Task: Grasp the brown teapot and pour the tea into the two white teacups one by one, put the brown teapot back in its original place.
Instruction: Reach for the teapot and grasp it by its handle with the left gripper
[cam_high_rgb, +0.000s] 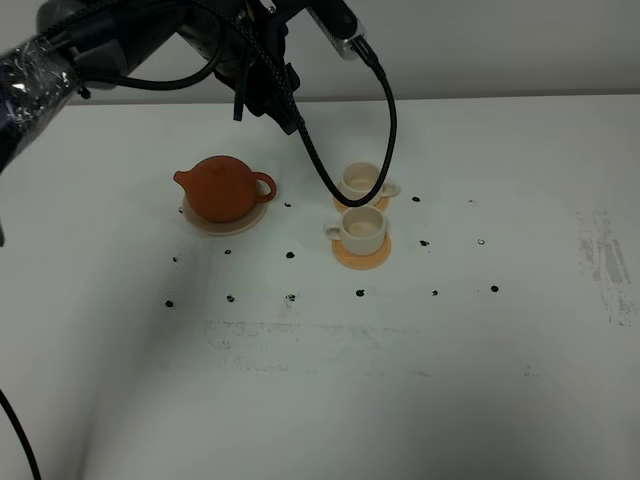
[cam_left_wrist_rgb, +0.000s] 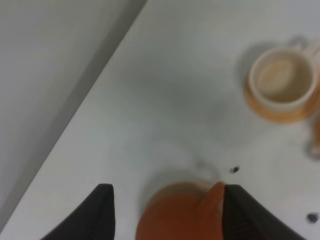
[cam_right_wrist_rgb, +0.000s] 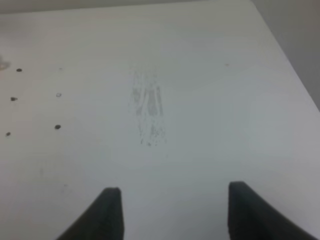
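Closest to the front of the table (cam_high_rgb: 120, 400) there's just a faint grey smudge (cam_high_rgb: 300, 335), then a scatter of small black dots (cam_high_rgb: 290, 298) in rough rows.

Off on the right side is a scuffed patch (cam_high_rgb: 605, 265). The right tool (cam_right_wrist_rgb: 173, 187) points toward that area with its two dark fingers (cam_right_wrist_rgb: 107, 215) spread wide and only bare tabletop showing between them. You can't see it in the high view, only on its own wrist camera.

Next back is the near teacup (cam_high_rgb: 362, 228), cream white, sitting upright on an orange coaster (cam_high_rgb: 362, 255) with its little handle pointing left. Right behind it and almost touching is the far teacup (cam_high_rgb: 360, 182) with its handle pointing right. It's on a second orange coaster (cam_high_rgb: 383, 203) that barely peeks out. A black cable (cam_high_rgb: 385, 110) droops down in front of that cup.

Left of the cups and well apart from them, the brown teapot (cam_high_rgb: 225, 188) sits upright on the beige saucer (cam_high_rgb: 225, 222). Lid's on, spout points left, loop handle points toward the cups.

Furthest back, the left arm (cam_high_rgb: 110, 50) reaches in from the top left corner. In the wrist shot the left tool (cam_left_wrist_rgb: 168, 187) is spread wide, with the blurry teapot showing low between its fingers (cam_left_wrist_rgb: 100, 215). One finger looks really close to the pot, but I can't tell if it's actually touching. It doesn't look clamped on anything.
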